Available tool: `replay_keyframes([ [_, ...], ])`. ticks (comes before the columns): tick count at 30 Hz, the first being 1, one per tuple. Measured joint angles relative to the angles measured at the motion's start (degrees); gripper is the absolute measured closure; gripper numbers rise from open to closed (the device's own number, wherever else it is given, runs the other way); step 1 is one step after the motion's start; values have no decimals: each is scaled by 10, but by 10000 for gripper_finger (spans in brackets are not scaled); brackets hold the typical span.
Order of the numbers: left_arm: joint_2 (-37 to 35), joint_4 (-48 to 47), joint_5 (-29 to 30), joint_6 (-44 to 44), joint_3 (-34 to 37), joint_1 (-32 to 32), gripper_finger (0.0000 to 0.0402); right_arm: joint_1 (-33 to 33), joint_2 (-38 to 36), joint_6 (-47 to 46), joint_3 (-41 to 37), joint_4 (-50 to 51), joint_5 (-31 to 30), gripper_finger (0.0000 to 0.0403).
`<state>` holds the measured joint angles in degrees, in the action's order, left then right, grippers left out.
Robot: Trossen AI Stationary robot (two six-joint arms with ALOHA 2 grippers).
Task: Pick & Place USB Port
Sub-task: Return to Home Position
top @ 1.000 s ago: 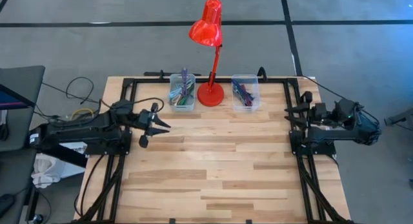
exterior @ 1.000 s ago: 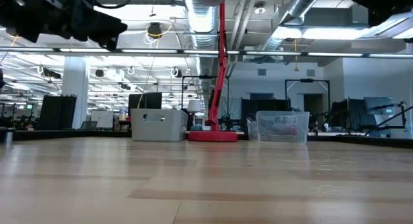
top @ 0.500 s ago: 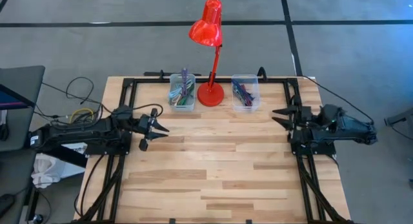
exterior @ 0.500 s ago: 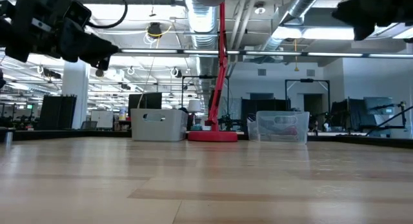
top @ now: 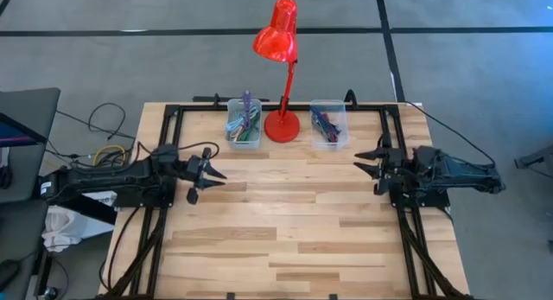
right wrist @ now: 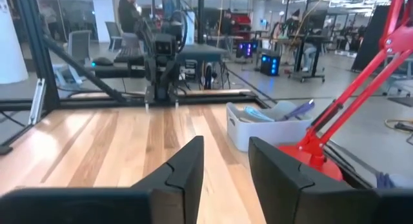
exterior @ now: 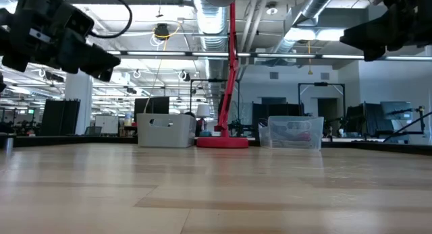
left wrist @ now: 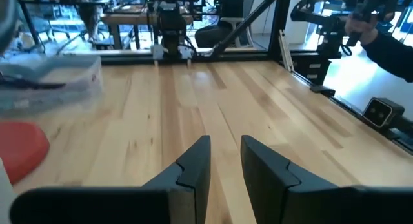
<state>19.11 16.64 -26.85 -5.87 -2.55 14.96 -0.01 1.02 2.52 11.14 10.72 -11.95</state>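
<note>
Flanking the red lamp (top: 282, 125) at twelve o'clock, the gray bin (top: 233, 127) holds purple and light-blue charger cables (top: 246, 118), the transparent bin (top: 340, 125) black-purple ones. Left gripper (top: 211, 174) at nine, right gripper (top: 360, 162) at three, fingers parted.

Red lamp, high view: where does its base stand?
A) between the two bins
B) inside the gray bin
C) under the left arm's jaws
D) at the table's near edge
A: the lamp stands with its base on the table at the far edge, the gray bin on one side and the clear bin on the other.
</note>
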Motion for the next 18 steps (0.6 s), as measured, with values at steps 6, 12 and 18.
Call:
replay_keyframes([
  [6,0,19,0,16,23,0,316,0,0,2,-2,20,0,295],
  [12,0,19,-2,19,23,0,316,4,0,-25,-2,55,6,295],
  [18,1,19,-2,23,23,0,316,24,0,-26,-2,55,14,296],
])
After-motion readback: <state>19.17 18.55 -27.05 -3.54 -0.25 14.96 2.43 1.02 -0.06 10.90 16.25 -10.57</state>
